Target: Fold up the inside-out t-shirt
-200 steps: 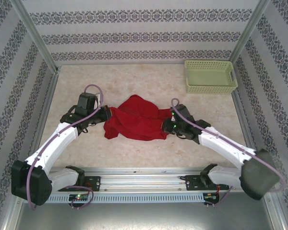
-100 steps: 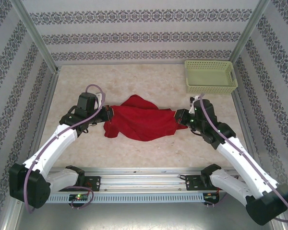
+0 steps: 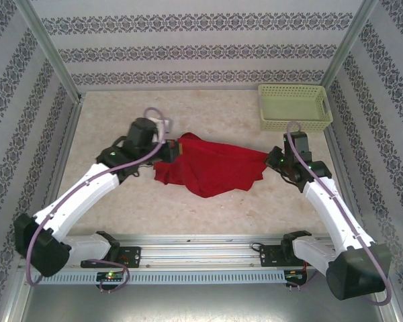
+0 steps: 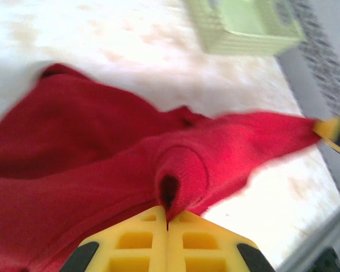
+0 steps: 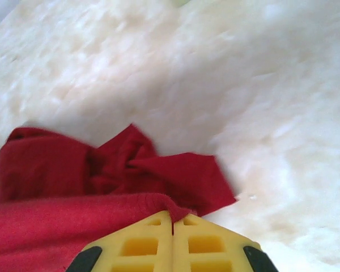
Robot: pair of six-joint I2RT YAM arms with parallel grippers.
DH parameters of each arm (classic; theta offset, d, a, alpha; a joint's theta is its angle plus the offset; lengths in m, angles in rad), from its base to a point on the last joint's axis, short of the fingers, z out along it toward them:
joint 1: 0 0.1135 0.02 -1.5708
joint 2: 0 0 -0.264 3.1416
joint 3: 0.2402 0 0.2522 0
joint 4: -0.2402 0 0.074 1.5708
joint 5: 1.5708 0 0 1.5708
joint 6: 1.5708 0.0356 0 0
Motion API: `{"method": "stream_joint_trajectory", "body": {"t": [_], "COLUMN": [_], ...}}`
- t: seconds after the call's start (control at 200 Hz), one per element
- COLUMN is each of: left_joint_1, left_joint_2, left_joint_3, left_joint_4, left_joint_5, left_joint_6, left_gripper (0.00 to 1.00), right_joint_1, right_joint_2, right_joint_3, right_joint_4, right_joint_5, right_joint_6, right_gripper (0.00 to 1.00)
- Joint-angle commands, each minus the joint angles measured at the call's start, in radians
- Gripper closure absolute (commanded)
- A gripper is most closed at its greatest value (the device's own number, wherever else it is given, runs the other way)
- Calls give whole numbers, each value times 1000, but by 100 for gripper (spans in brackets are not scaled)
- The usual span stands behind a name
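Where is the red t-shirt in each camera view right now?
Top external: t-shirt stretched mid-table between left gripper and right gripper.
Left wrist: t-shirt across centre and left, pinched at bottom centre.
Right wrist: t-shirt lower left, pinched at bottom centre.
Shared landmark: pale mottled tabletop; green basket, far right in top external, top in left wrist.

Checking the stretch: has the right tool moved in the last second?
Yes. The right tool moved rightward, nearer the green basket, pulling the red t-shirt along.
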Motion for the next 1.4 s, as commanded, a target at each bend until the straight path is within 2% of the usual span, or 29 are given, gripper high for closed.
{"method": "stream_joint_trajectory", "body": {"t": [0.0, 0.06, 0.1, 0.11, 0.165, 0.24, 0.28, 0.38, 0.515, 0.6, 0.694, 0.799, 0.869, 0.944, 1.044, 1.174, 1.239, 1.324, 1.394], "left_joint_1": [-127, -180, -201, -204, -200, -156, -106, 49, 220, 277, 287, 288, 288, 289, 288, 287, 282, 254, 197], "left_joint_2": [108, 152, 167, 168, 159, 109, 77, 35, 100, 189, 288, 385, 444, 496, 513, 423, 345, 222, 112], "left_joint_3": [22, 20, 18, 17, -4, -49, -81, -128, -144, -125, -85, -33, -7, 11, 8, -62, -109, -176, -224], "left_joint_4": [62, 79, 70, 67, 41, 2, -11, -56, -66, -20, 39, 64, 68, 72, 81, 106, 99, 77, 41], "left_joint_5": [-3, 10, 9, 7, -13, -101, -125, -156, -169, -119, -67, -29, -13, 13, 50, 66, 64, 50, 26], "left_joint_6": [-23, -15, 2, 6, 17, 13, -5, -46, -56, -50, -46, -48, -45, -44, -45, -49, -52, -66, -79], "left_gripper": [97, 85, 74, 72, 58, 36, 28, 22, 16, 16, 16, 17, 22, 34, 59, 88, 100, 100, 100], "right_joint_1": [-11, -12, -12, -12, -8, 18, 50, 185, 412, 528, 602, 624, 620, 618, 591, 503, 462, 431, 415], "right_joint_2": [27, 34, 35, 34, 26, 0, -18, -39, 21, 112, 235, 349, 422, 488, 557, 631, 670, 739, 786], "right_joint_3": [-13, -30, -41, -44, -56, -72, -78, -81, -65, -36, 10, 34, 49, 67, 93, 138, 174, 249, 319], "right_joint_4": [-39, -41, -46, -49, -55, -56, -51, -37, 41, 92, 113, 138, 145, 155, 173, 193, 204, 195, 176], "right_joint_5": [18, 16, 17, 18, 19, 19, 31, 80, 124, 148, 158, 147, 130, 108, 81, 56, 40, 35, 34], "right_joint_6": [-33, -34, -39, -42, -50, -57, -56, -41, 0, 20, 42, 79, 95, 98, 81, 30, -8, -63, -97], "right_gripper": [100, 100, 89, 82, 62, 45, 38, 28, 22, 19, 16, 15, 15, 18, 26, 44, 50, 51, 51]}}
